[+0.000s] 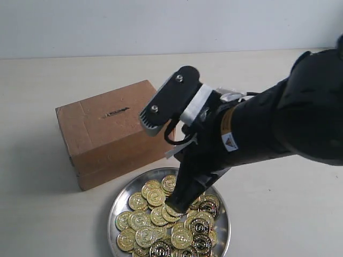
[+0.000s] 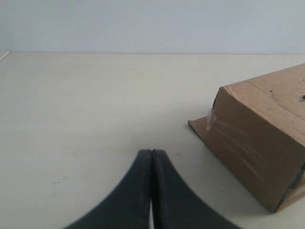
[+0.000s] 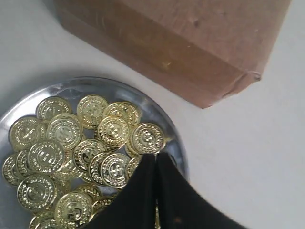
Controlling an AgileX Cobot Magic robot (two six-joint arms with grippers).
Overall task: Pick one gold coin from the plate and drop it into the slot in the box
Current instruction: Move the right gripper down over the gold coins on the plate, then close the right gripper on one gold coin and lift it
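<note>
No readable text; a warning-triangle sticker [image 1: 229, 141] sits on the right arm [image 1: 284, 115].

The round shiny silver metal plate [image 1: 112, 214] runs off the exterior view's lower edge. The black right arm [image 1: 278, 123] hides a corner of the brown cardboard box [image 1: 102, 142]. The right pincer [image 1: 175, 206] pinches no gold coins [image 1: 143, 219].

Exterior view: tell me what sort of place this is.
Most likely a robot test bench in a lab: a bare pale tabletop against a blank wall, a black robot arm, and staged props: a taped cardboard box with a slot and a metal plate of gold coins.
</note>
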